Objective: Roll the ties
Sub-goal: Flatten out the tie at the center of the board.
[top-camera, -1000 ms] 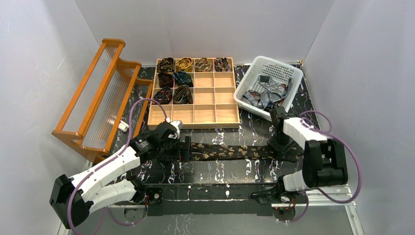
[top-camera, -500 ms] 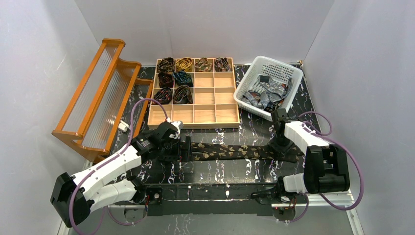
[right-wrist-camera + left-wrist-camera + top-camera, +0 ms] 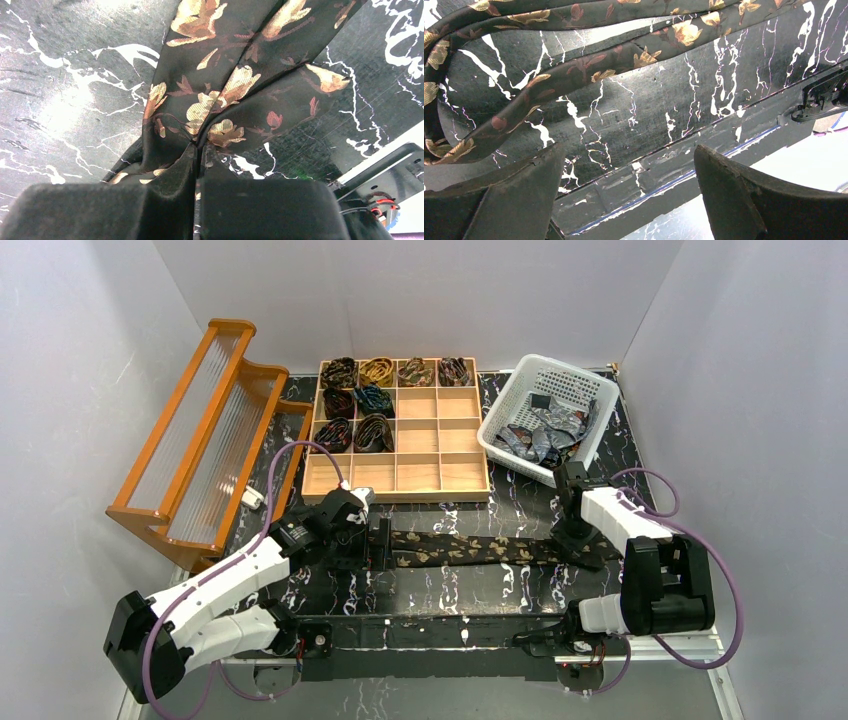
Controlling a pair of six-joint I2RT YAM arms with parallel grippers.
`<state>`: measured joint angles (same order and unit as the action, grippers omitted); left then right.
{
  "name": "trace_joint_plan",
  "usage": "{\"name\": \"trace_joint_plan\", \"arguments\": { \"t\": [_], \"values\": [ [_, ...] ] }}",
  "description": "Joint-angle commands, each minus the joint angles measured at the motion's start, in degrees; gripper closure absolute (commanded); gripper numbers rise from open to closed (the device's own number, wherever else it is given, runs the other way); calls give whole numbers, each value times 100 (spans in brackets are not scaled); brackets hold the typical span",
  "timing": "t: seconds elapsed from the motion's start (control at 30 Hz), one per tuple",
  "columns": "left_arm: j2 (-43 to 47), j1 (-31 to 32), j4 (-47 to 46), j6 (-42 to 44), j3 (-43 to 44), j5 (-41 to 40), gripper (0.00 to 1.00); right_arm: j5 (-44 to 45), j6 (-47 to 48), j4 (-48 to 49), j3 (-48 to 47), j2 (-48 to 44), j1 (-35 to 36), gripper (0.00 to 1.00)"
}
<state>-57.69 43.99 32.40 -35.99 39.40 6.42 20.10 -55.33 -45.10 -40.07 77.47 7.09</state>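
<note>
One dark floral tie [image 3: 470, 550] lies stretched flat across the table [image 3: 450, 585], running left to right between the two arms, just in front of the wooden tray [image 3: 440, 472]. Little has changed over the last second. The tie's line across the table looks the same, but the right gripper has closed and the right arm's elbow has settled slightly outward and toward the near edge.

The right gripper [image 3: 197, 150] has just closed on the tie's right end, with the fabric bunched and folded where the pads meet. The left gripper [image 3: 626, 167] hangs released over the left end, its fingers wide apart with nothing between them. Its wrist view shows the tie doubled there, curving back on itself just beyond the fingers.

The strip therefore appears laid out and anchored, but no coil has been started. The likely next step is for the right gripper to open and keep working the tie's right end.

Eight rolled ties [image 3: 375, 430] already sit in the tray's far compartments, and grey ties [image 3: 548, 432] wait in the white basket [image 3: 510, 405].
</note>
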Motion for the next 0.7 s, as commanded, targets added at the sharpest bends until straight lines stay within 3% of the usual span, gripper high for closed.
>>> {"name": "trace_joint_plan", "arguments": {
  "t": [0.0,0.3,0.67],
  "values": [
    [5,-31,84,59,159,-39,2,309,56,-301,-280,-62,-33,96],
    [-109,-30,-7,53,150,29,2,577,492,-586,-955,251,-37,92],
    [-225,-29,-25,71,171,100,2,279,1012,-145,-1028,879,-33,78]
  ]
}}
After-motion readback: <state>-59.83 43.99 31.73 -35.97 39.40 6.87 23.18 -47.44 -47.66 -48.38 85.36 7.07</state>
